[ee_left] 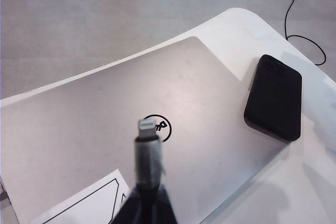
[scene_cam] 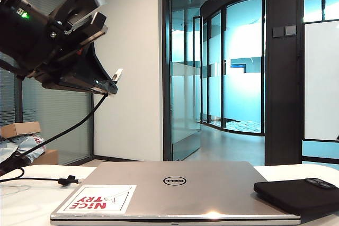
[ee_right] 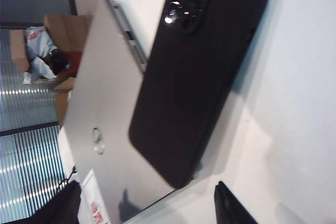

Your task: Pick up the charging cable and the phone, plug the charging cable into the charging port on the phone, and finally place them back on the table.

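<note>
My left gripper [scene_cam: 106, 86] hangs high at the left, shut on the charging cable [scene_cam: 63, 130] just behind its silver-white plug [scene_cam: 117, 73]. The plug tip [ee_left: 146, 125] points out over the laptop lid. The black cord drops to the table [scene_cam: 21, 205], where its little tie [scene_cam: 68, 180] lies. The phone [scene_cam: 296, 194] lies flat, camera bump up, at the laptop's right edge; it also shows in the left wrist view [ee_left: 273, 98]. My right gripper [ee_right: 144, 213] is open wide above the table, short of one end of the phone [ee_right: 194, 77], with nothing between its fingers [ee_right: 231, 208].
A shut silver Dell laptop [scene_cam: 175, 189] with a sticker [scene_cam: 98, 198] fills the middle of the table. Cardboard boxes [scene_cam: 21, 129] and bags stand behind the table at the left. Bare white tabletop [ee_right: 294, 103] lies beside the phone.
</note>
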